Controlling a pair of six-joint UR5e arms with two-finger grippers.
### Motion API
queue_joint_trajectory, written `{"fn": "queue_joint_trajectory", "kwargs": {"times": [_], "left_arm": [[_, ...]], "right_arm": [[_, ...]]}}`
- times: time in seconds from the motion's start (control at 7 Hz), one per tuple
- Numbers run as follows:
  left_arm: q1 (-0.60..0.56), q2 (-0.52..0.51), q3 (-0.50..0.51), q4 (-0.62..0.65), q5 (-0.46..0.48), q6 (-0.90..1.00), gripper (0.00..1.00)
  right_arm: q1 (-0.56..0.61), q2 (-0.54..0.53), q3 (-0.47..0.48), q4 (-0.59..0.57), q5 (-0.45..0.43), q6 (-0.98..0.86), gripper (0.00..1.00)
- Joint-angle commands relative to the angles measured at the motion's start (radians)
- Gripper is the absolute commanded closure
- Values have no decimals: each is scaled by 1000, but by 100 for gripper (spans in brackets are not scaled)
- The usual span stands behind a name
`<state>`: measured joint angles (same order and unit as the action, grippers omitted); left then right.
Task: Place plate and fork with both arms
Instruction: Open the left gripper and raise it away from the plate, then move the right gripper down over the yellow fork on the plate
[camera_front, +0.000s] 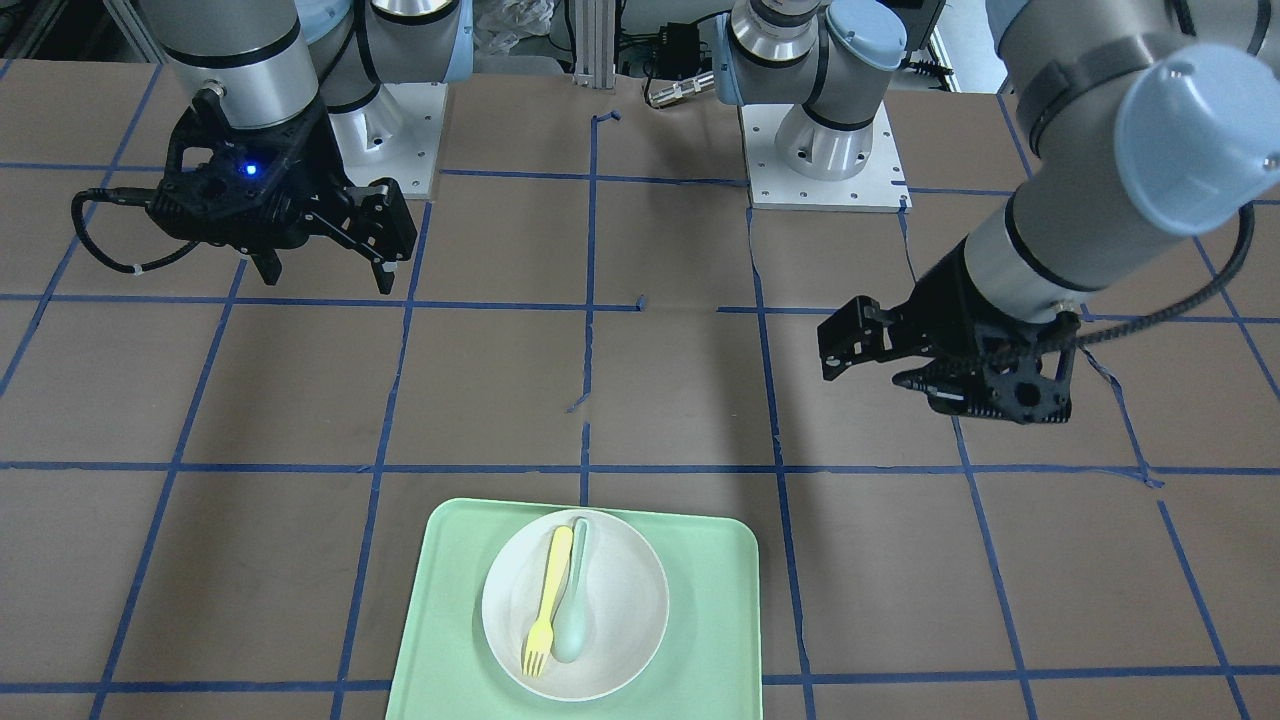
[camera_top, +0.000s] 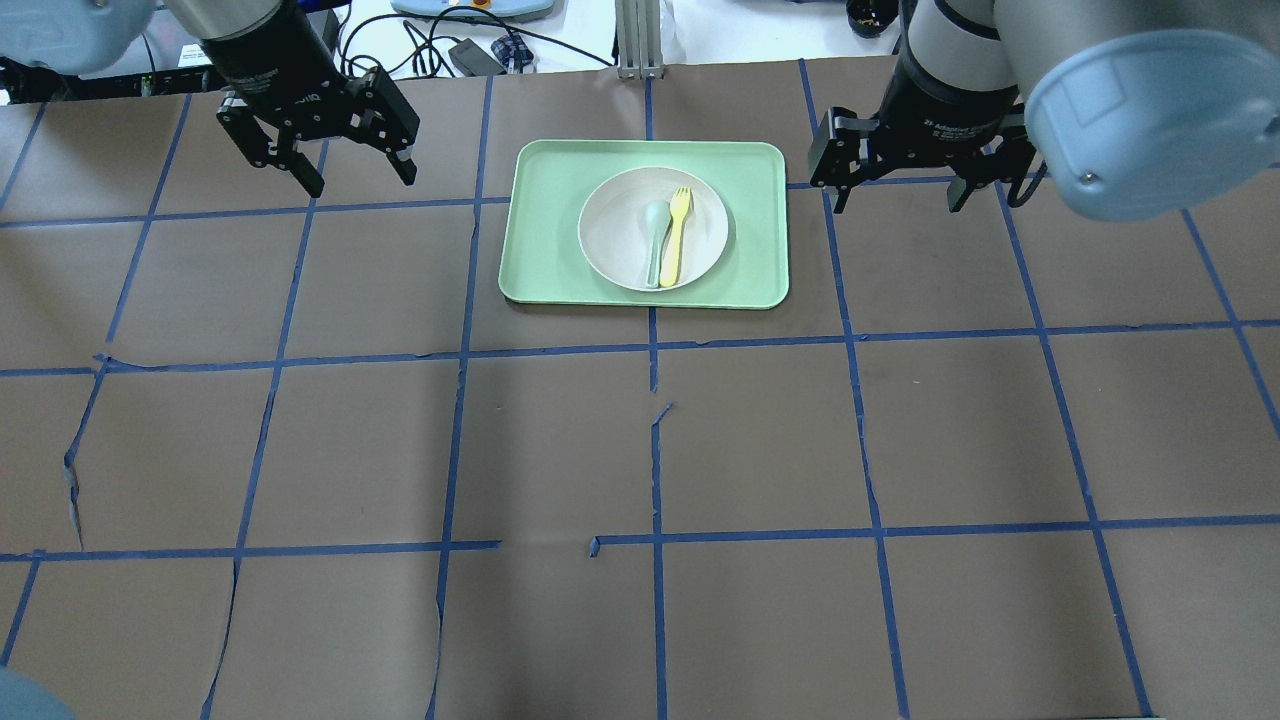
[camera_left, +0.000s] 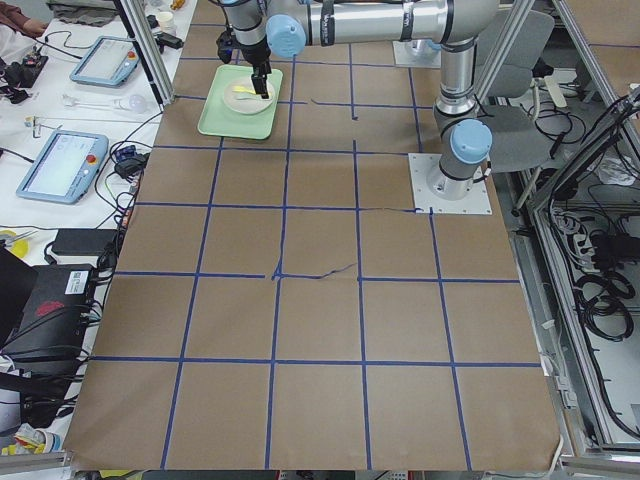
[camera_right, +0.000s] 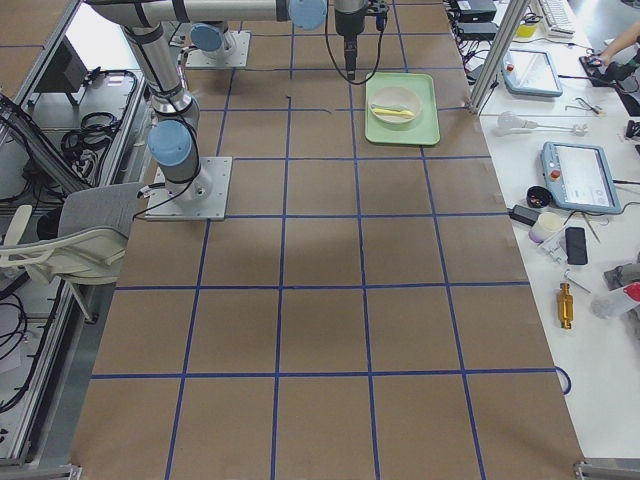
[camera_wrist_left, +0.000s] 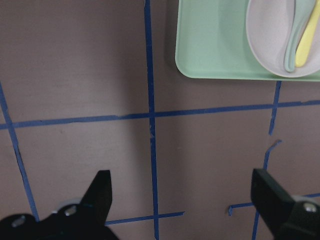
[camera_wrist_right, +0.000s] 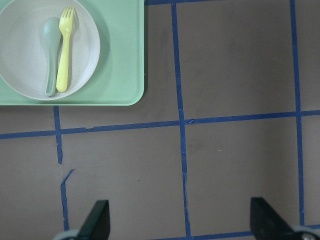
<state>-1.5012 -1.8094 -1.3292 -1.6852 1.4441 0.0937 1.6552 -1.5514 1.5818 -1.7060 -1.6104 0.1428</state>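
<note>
Overhead exterior shows the task all but finished, as I judge it. The plate (camera_top: 610, 240) sits in the middle of the mint-green tray (camera_top: 545, 235) at the far side of the desk (camera_top: 640, 450), and the yellow fork (camera_top: 676, 235) lies inside it, just beside a pale green spoon (camera_top: 654, 240). Neither is lifted. The left gripper (camera_top: 360, 180) hovers off the tray's left side, the right gripper (camera_top: 897, 200) near its right edge — both empty, with fingers spread wide. Only the left arm's return is left to do.
</note>
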Motion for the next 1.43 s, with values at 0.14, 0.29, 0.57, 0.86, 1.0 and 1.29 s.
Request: {"fn": "queue_joint_trajectory", "kwargs": {"times": [0.14, 0.29, 0.57, 0.86, 1.0, 1.29], "left_arm": [[10, 67, -45, -33, 108, 1, 0], [7, 79, -70, -31, 133, -2, 0], [6, 99, -87, -28, 131, -6, 0], [1, 116, -97, -27, 127, -11, 0], [-2, 119, -105, -27, 128, -14, 0], [-4, 142, -136, -25, 130, -14, 0]], "right_arm": [[-2, -1, -3, 5, 1, -11, 0], [-2, -1, -5, 8, 4, -11, 0], [-8, -2, -5, 20, 12, -17, 0], [-3, 4, -16, 28, -35, -34, 0], [0, 46, -63, 32, -40, -37, 0], [8, 239, -275, 72, -28, -35, 0]]}}
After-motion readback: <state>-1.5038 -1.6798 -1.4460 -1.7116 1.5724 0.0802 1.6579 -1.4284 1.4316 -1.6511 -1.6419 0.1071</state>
